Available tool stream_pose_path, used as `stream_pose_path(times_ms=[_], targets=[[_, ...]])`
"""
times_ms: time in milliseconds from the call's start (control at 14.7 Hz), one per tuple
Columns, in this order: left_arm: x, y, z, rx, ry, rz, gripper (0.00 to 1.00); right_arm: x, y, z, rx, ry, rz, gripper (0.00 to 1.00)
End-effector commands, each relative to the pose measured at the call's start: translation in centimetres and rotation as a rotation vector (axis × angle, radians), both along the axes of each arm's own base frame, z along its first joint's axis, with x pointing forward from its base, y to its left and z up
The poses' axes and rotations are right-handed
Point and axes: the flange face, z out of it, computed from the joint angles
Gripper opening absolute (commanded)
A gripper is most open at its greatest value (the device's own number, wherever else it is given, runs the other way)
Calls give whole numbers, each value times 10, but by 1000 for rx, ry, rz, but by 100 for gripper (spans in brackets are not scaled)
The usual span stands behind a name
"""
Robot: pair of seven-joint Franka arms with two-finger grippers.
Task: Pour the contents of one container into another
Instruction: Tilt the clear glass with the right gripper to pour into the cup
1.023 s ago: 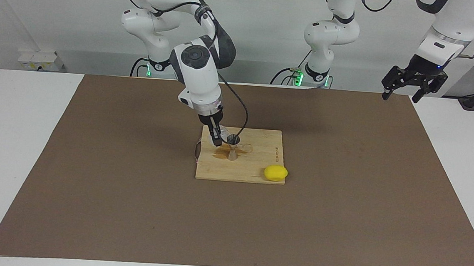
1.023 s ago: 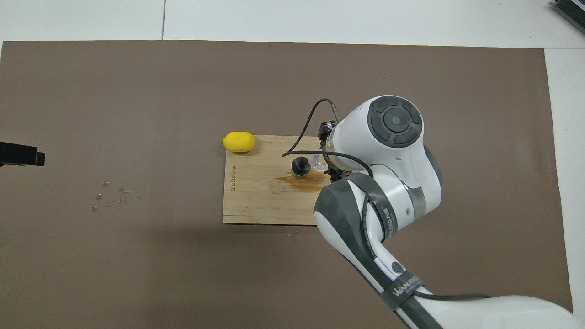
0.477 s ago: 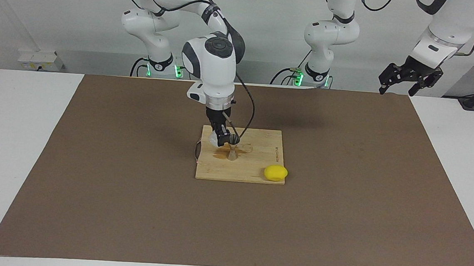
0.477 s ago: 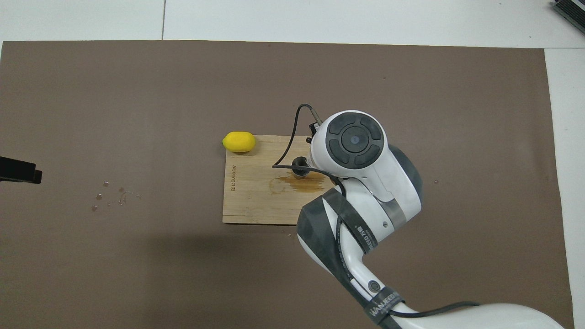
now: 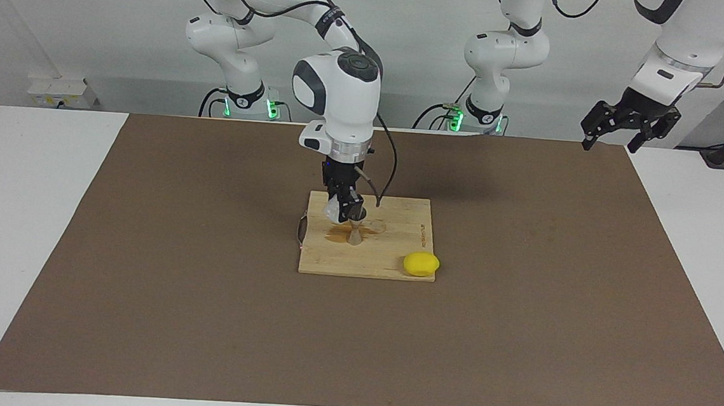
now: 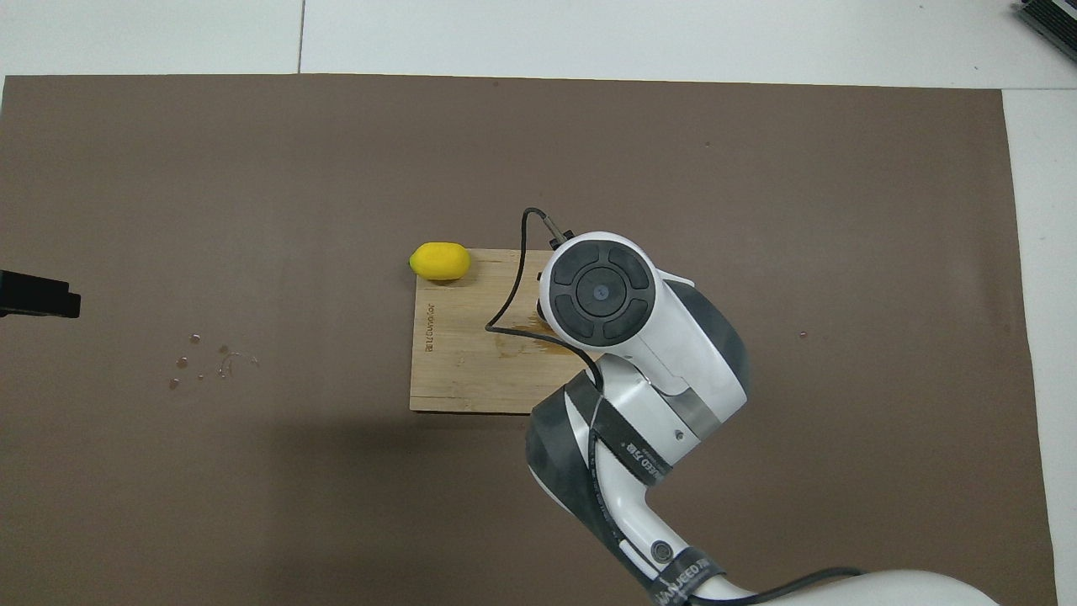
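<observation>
Beside the jigger (image 5: 355, 230) on the cutting board (image 5: 389, 265) lies a lemon (image 5: 421, 264).

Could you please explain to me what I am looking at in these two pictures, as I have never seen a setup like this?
These are two robot arms at a table, filmed once from across it and once from above. On the brown mat lies a wooden board with a wet brown stain; a yellow lemon rests at its corner. On the board stands a small metal jigger. The right gripper holds a clear glass cup right beside the jigger's rim, for pouring. From above, that arm hides both. The left gripper waits open over the mat's edge. A few droplets lie toward the left arm's end.
</observation>
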Motion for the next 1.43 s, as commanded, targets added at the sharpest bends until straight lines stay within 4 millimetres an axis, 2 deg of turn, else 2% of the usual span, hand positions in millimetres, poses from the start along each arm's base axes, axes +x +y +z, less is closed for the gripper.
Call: stream_pose_path(times_ms=[0,136,477,614,750,1159,1364], targets=[[16,-1,0,20,-14,8,100,-1,4,2,-35,-19,6,0],[24,-3,-5,17,-26,8,100,-2,5,2,-41,-21,12,0],[26,-8,-15,18,-31,14,100,-2,4,2,-53,-25,16,0],[20,-10,-23,21,-10,21,100,-3,4,2,-57,-25,16,0],[18,-7,-23,21,-8,29,100,-3,4,2,-57,-25,16,0],[19,-21,-21,17,-16,55,100,3,-1,-1,-38,-22,3,0],[19,-17,-21,15,-16,50,100,5,-2,-1,4,-3,-19,0]])
